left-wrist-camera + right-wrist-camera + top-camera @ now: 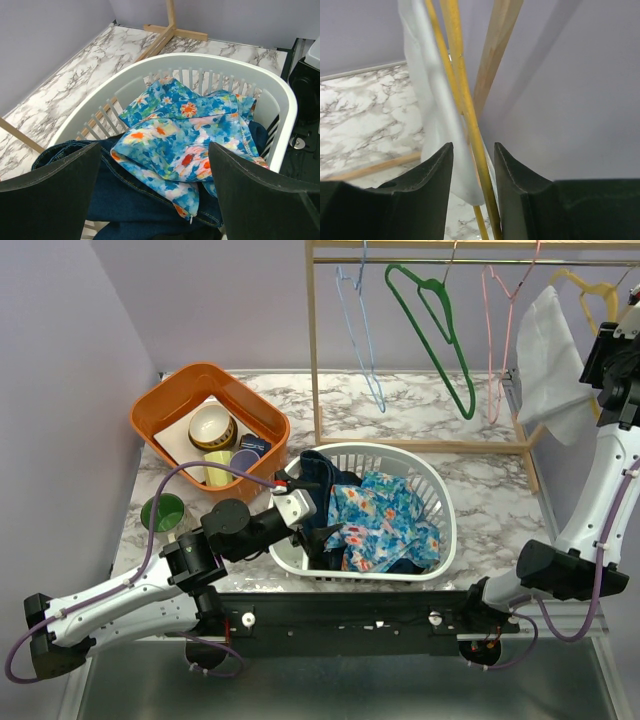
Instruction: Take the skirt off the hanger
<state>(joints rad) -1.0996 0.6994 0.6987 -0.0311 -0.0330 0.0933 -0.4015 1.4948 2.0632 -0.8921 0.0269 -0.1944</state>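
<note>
- Skirt point(548, 355), white, hangs on the yellow hanger point(590, 288) at the right end of the wooden rack point(312, 350), above the desk point(480, 440).
- Right arm is raised up to it; right pincer point(612, 350) sits at the skirt's right edge.
- Right wrist view: right pincer point(473, 147) is narrow, w/ the skirt point(420, 75) and the hanger's yellow wire point(462, 100) running between the two fingers. Wire is close to the right finger. I cannot tell if the pads really press on them or not.
- Left pincer point(318, 508) is wide open, holding nothing, over the left side of the white basket point(440, 490).
- Left wrist view: btw the spread fingers of the left pincer point(154, 146) lies a floral cloth point(185, 130), blue w/ orange flowers, on top of dark jeans point(130, 200), both inside the basket point(280, 95).
- Other hangers on the rack: blue point(362, 340), green point(440, 330), pink point(497, 330), all bare.
- Orange bin point(160, 405) w/ bowls at back left; green cup point(162, 512) just in front of it.
</note>
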